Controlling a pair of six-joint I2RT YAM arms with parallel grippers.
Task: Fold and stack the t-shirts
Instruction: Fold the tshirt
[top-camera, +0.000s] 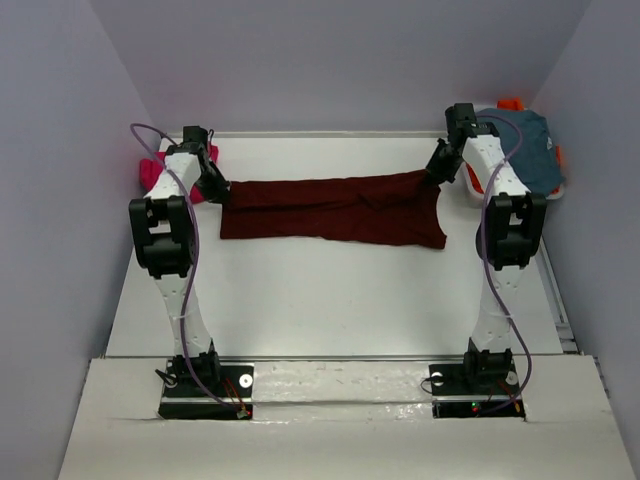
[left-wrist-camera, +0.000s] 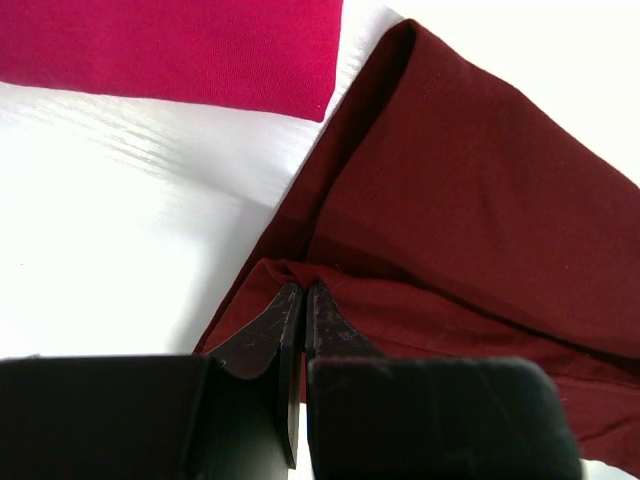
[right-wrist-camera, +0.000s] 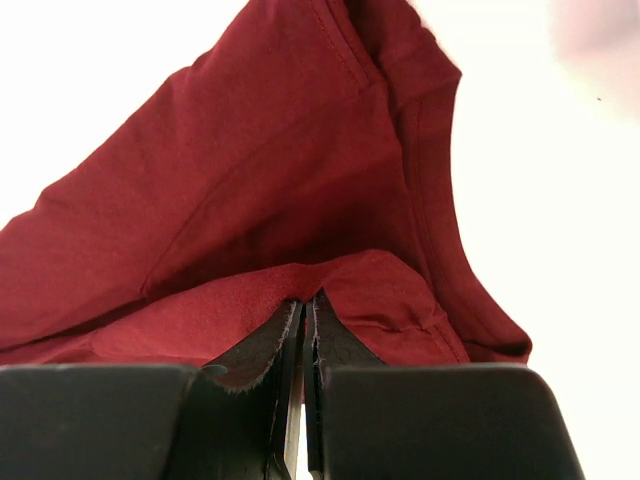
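The dark maroon t-shirt (top-camera: 335, 208) lies stretched left to right across the far half of the table, folded lengthwise. My left gripper (top-camera: 214, 186) is shut on its far left corner, and the wrist view shows the maroon t-shirt (left-wrist-camera: 470, 220) pinched at my left gripper (left-wrist-camera: 303, 288). At the shirt's far right corner my right gripper (top-camera: 434, 176) is also shut, with the maroon cloth (right-wrist-camera: 270, 190) bunched at my right gripper (right-wrist-camera: 307, 296). A magenta-pink t-shirt (top-camera: 155, 175) lies at the far left behind the left arm; the same pink t-shirt (left-wrist-camera: 170, 45) fills the top of the left wrist view.
A grey-blue garment (top-camera: 535, 150) lies on orange cloth (top-camera: 512, 103) at the far right corner. Walls close in the table on the left, right and back. The white table (top-camera: 330, 300) runs from the shirt to the arm bases.
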